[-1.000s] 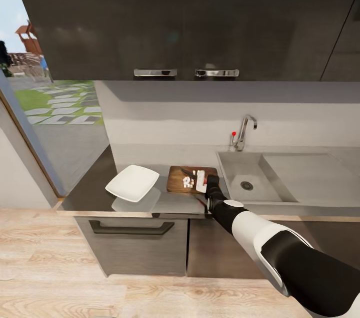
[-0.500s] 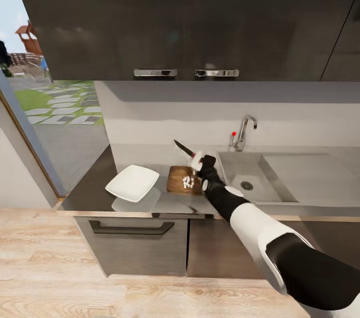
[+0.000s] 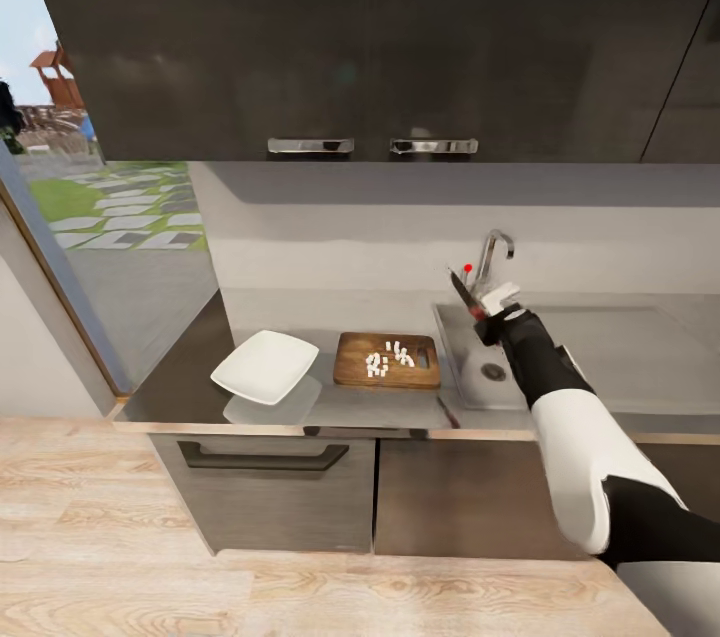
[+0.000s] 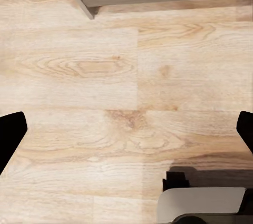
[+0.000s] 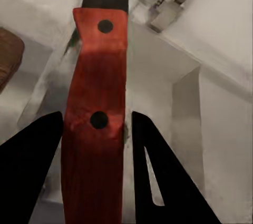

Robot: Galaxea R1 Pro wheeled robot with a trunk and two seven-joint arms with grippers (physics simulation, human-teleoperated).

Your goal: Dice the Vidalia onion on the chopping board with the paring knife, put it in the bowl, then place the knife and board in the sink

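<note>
Fingers [image 5: 39,166] of the right gripper [image 3: 490,309] pinch the paring knife [image 3: 464,294] by its red handle; in the right wrist view the two dark fingers flank the handle [image 5: 97,124], which shows two dark rivets, with the dark blade running on past them. In the head view the right arm reaches forward over the sink [image 3: 470,387], knife held up above the basin's near-left part, blade pointing up and to the left, close in front of the chrome faucet [image 3: 490,262] and its red knob [image 3: 467,268]. Round drain [image 3: 493,371] sits on the basin floor just beside the forearm; flat drainboard [image 3: 640,352] extends to the right. Chopping board [image 3: 387,360] lies flat on the grey worktop [image 3: 190,382] just left of the sink, handle slot toward the sink, with a small cluster of white diced onion [image 3: 388,358] on it. White square bowl [image 3: 266,366] sits left of the board, apart from it, tilted. Dark upper cabinets [image 3: 360,37] with two chrome handles hang above; a dark drawer [image 3: 265,492] lies under the worktop. Left gripper fingers [image 4: 11,134] stand spread wide, holding nothing, over the light wooden floor [image 4: 105,76].
</note>
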